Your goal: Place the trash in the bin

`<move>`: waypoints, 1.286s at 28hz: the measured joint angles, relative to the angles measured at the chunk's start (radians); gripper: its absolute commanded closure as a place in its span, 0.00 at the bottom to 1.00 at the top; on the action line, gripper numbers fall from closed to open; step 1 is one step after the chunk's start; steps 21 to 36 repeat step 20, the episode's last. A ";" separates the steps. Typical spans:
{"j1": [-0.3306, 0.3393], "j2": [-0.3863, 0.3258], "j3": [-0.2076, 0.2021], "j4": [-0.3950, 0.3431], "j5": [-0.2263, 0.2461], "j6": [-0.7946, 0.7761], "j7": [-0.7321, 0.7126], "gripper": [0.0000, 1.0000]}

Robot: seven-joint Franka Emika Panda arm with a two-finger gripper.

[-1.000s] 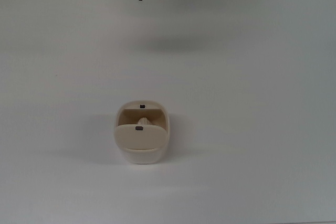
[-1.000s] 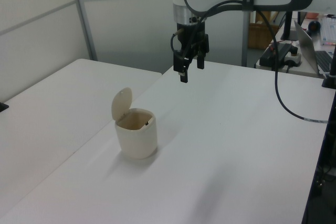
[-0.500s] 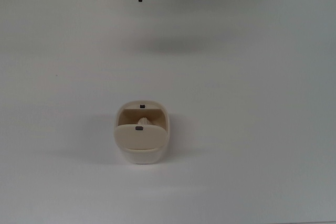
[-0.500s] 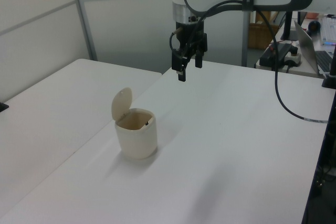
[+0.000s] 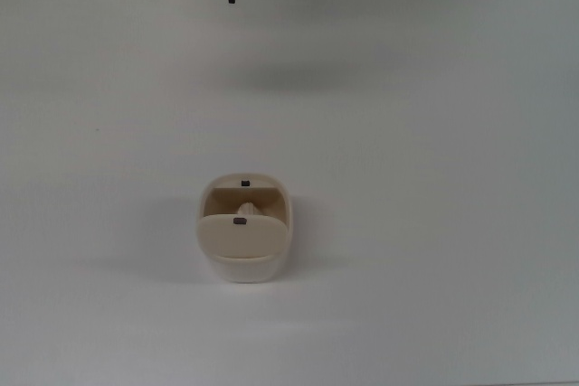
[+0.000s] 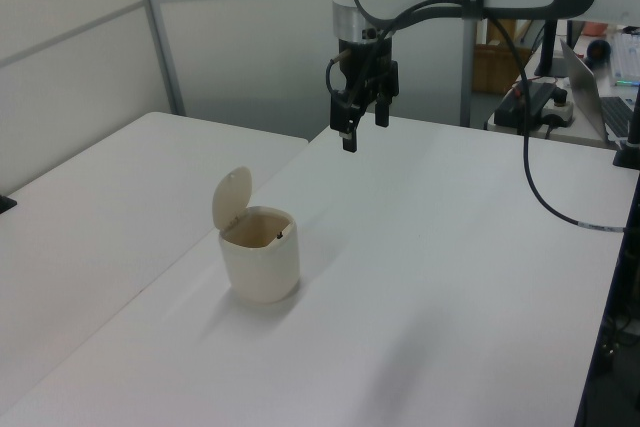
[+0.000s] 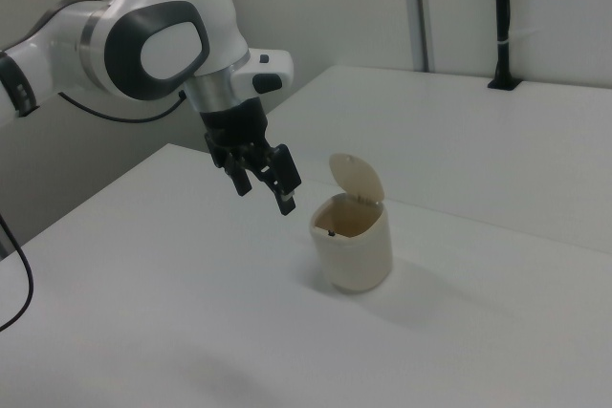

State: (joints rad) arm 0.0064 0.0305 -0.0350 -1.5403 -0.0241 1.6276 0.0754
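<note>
Your claw [image 6: 361,125] hangs in the air with its fingers spread and nothing between them, well apart from the bin [image 6: 260,265] and above the far part of the table [image 6: 450,277]. In the top view it sits at the upper edge, the bin near the middle. The bin stands upright with its flap lid [image 7: 355,179] tipped open. Looking down into it, you can make out a pale lump under the lid's edge, which looks to be the trash [image 5: 249,211] lying inside. No loose wad shows on the table. By that reading the drop is done; your next move is only to clear away and stop.
</note>
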 measured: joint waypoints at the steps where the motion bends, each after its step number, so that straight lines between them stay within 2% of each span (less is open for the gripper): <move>1: -0.005 0.000 0.006 0.000 0.000 0.000 0.000 0.00; 36: -0.009 0.001 0.014 0.000 0.000 0.000 0.000 0.00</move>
